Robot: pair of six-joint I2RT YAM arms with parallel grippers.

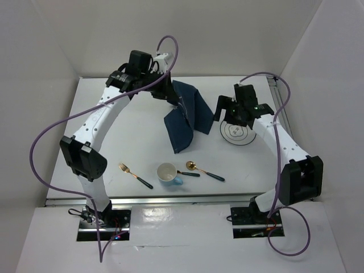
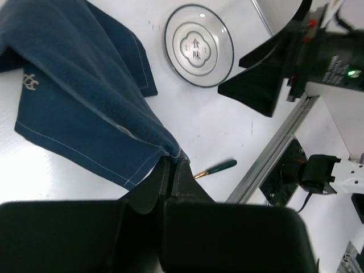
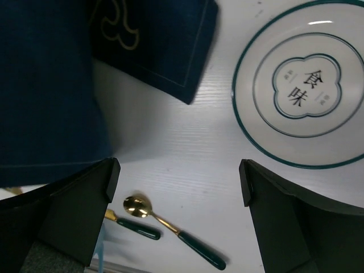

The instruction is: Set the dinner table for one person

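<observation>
Pinching cloth [image 2: 74, 96] hem in left gripper [image 2: 173, 162], half-lifted off counter [image 1: 131, 136] spanning the whole view beneath; holding right gripper [image 3: 177, 182] spread, empty, near plate [image 3: 301, 91] at cloth's 3 o'clock. Better to drag toward 6 o'clock slowly, laying cloth flat short of cup [image 1: 166, 172] before releasing

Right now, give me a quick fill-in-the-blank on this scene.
The left gripper is shut on the navy ___. The right gripper, near the plate, is ___. On the dinner table, the cup sits between the fork and the ___.
Missing: placemat; open; spoon.
</observation>
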